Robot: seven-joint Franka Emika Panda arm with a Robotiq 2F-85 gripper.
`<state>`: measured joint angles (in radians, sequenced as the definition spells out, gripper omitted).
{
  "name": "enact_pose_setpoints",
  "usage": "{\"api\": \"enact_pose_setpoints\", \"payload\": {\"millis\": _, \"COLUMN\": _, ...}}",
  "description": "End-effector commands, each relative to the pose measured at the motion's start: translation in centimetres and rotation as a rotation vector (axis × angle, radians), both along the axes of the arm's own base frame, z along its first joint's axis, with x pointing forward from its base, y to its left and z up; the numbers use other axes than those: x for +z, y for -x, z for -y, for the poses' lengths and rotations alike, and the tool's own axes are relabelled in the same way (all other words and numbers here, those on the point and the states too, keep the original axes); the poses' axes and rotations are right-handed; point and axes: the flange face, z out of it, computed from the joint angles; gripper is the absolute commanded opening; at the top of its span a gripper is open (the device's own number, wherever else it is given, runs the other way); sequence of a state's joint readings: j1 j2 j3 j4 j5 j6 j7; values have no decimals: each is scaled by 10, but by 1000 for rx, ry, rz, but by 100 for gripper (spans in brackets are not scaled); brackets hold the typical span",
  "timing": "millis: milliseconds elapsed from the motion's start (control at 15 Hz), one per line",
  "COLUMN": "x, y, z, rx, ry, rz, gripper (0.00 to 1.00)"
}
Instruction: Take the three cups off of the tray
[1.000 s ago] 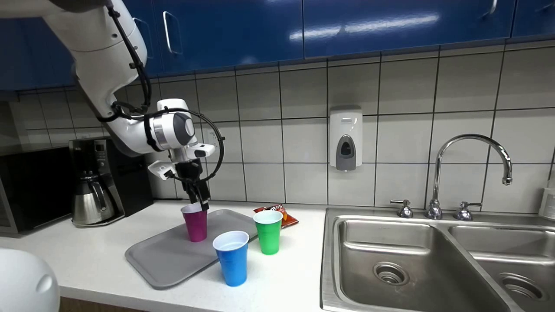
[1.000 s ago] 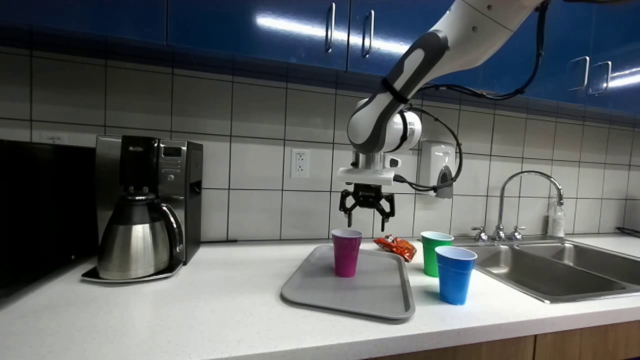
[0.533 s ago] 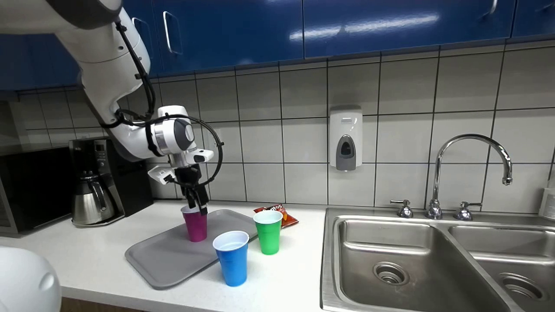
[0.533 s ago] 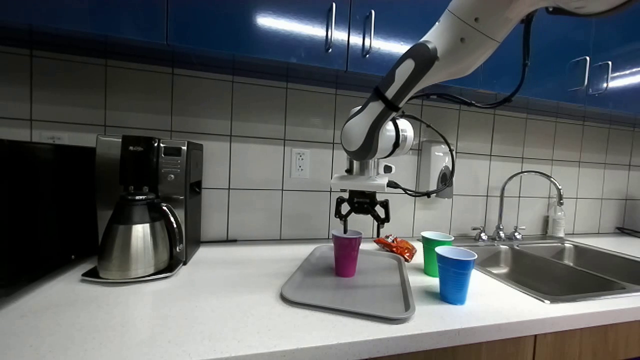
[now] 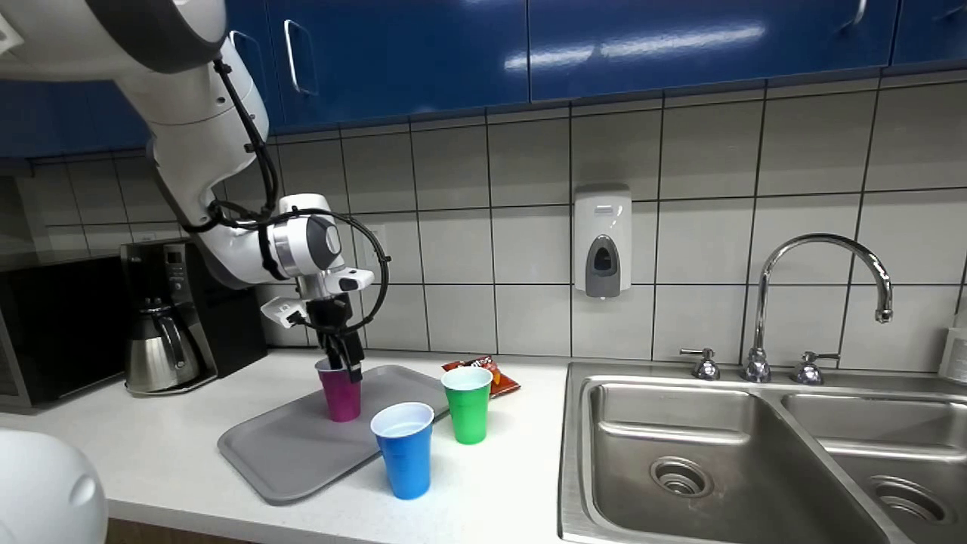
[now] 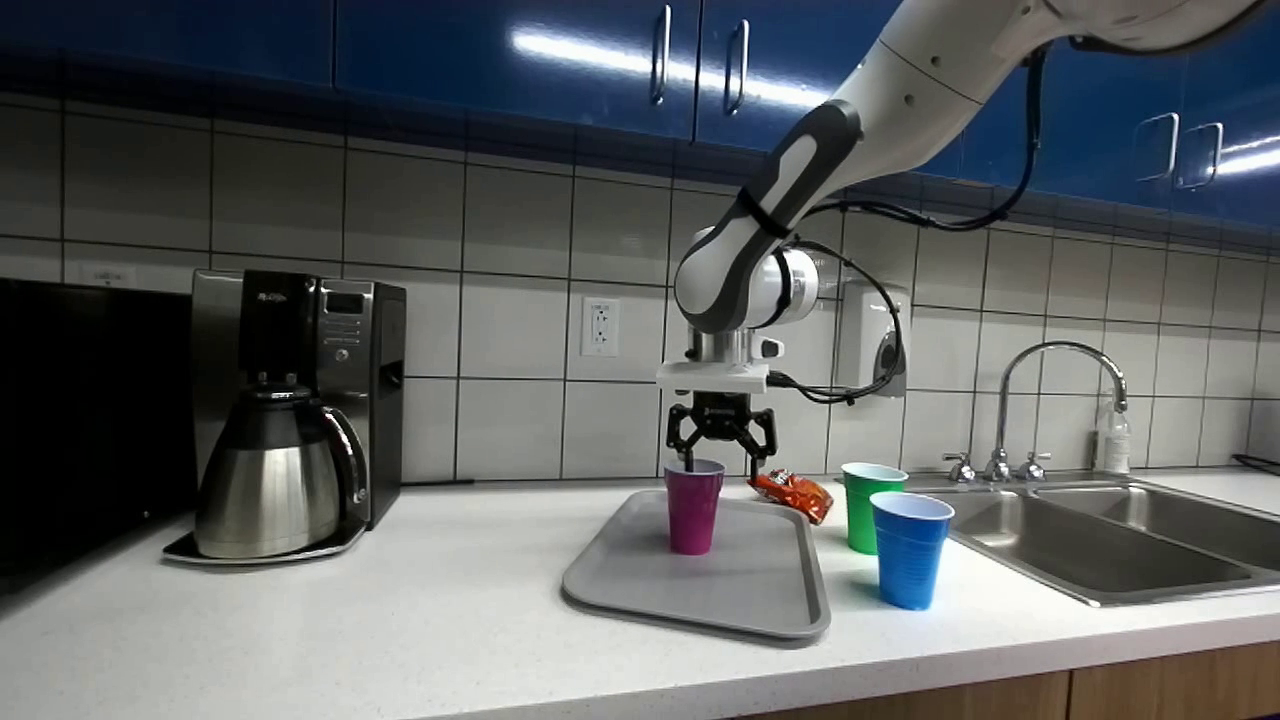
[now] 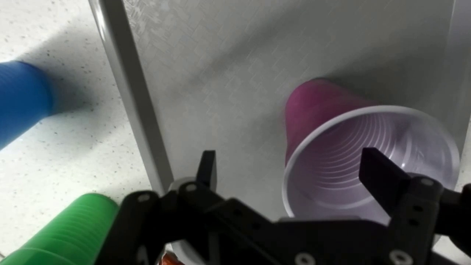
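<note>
We see the blue cup (image 5: pixel 406 461) nearest on the table (image 5: pixel 491 499), the green cup (image 5: pixel 468 412) just beyond, both off the tray (image 5: pixel 295 453). Farther back, the purple cup (image 5: pixel 342 397) stands upright on the tray; the end effector (image 6: pixel 721 469), spread wide, has one finger at the cup's mouth, the other outside.

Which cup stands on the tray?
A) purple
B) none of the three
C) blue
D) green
A: in both exterior views the purple cup stands upright on the grey tray, while the blue cup and the green cup stand beside it on the counter.
</note>
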<state>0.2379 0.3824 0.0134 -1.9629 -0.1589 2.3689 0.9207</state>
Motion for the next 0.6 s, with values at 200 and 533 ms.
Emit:
{"api": "enact_pose_setpoints", "payload": {"millis": 200, "x": 1, "y": -6, "z": -5, "rx": -21, "ry": 15, "rz": -24, "gripper": 68}}
{"api": "enact_pose_setpoints", "payload": {"millis": 533, "x": -1, "y": -6, "z": -10, "rx": -13, "ry": 20, "rz": -27, "gripper": 27}}
